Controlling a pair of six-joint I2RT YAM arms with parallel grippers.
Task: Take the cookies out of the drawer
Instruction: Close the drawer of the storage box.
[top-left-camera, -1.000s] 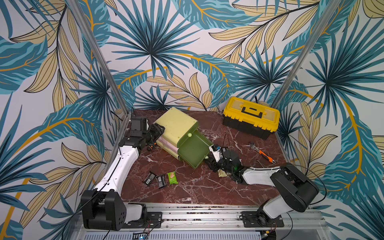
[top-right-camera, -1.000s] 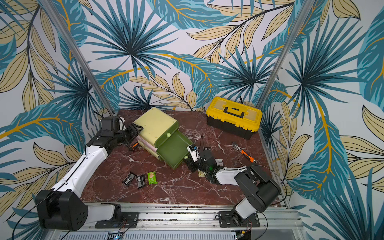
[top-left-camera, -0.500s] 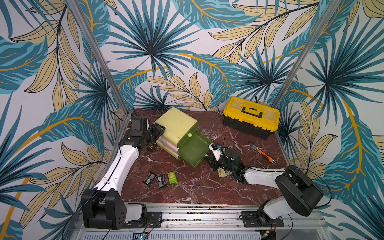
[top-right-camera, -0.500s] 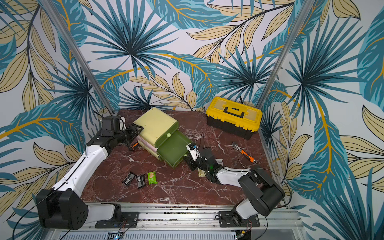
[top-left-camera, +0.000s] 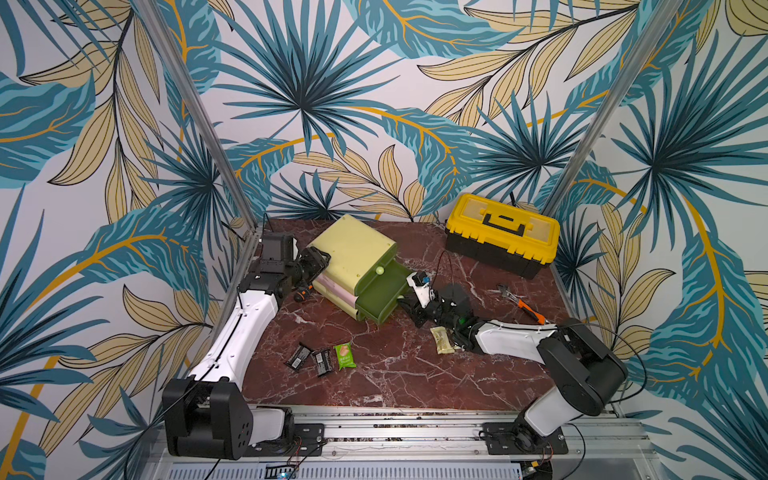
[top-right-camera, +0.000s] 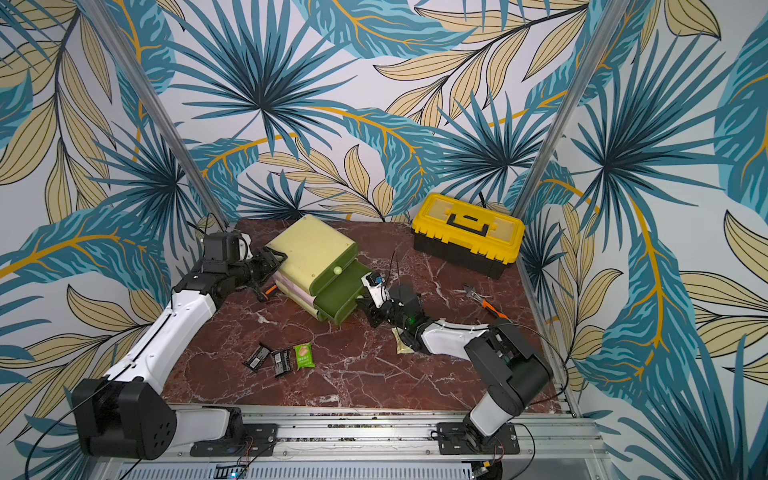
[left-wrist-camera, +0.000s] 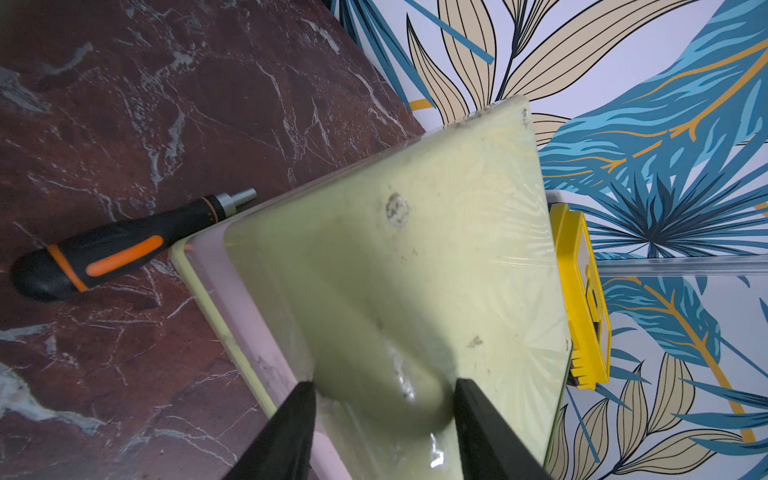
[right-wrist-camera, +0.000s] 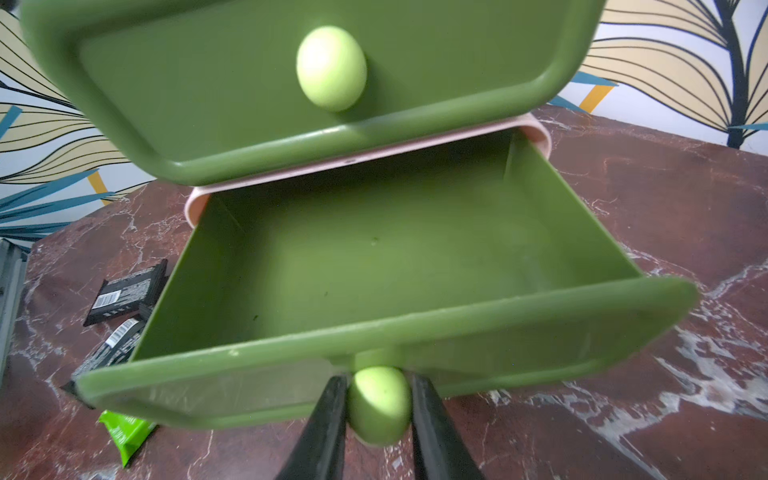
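Right tool pinches the drawer knob (partly hidden in both top views); left tool clamps the cabinet.

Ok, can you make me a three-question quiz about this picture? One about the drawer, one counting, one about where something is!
1. The pulled-out green drawer is: A full of packets; B empty; C shut.
2. How many black packets lie on the table? A two; B four; C none.
3. Where is the cream-yellow packet? A in the drawer; B on the black packets; C on the table by the right arm.
Answers: B, the right wrist view shows its bare floor; A, two lie beside the green packet; C, it lies on the table beside the arm.
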